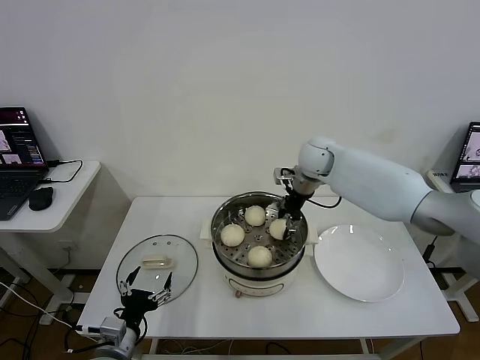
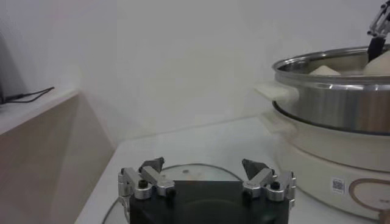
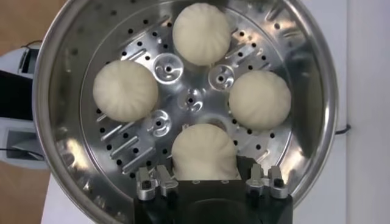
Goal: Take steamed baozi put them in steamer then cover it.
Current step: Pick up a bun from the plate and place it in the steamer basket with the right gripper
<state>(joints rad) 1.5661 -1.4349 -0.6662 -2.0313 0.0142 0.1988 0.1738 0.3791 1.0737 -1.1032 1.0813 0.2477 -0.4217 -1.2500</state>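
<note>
We see four baozi (image 1: 259, 256) in the steamer (image 1: 225, 264) at frame centre; our right hand (image 1: 286, 224) pinches the rightmost baozi (image 3: 203, 153); our left hand (image 1: 147, 291) is spread above the cover (image 1: 182, 262), lower left on the surface (image 1: 300, 319).

A white table (image 1: 187, 300) is seen across the lower middle of the head view, set against a plain white wall (image 1: 225, 90). A flat white plate (image 1: 358, 262) is laid on the table at the lower right of the frame. At the left edge a smaller white side table (image 1: 64, 191) is seen, on which an open laptop (image 1: 19, 161) and a dark mouse (image 1: 40, 198) are placed, with a black cable (image 1: 66, 166) just beside them. A second screen (image 1: 469, 157) is partly visible at the right edge. Cables (image 1: 22, 300) are seen on the floor at lower left.
</note>
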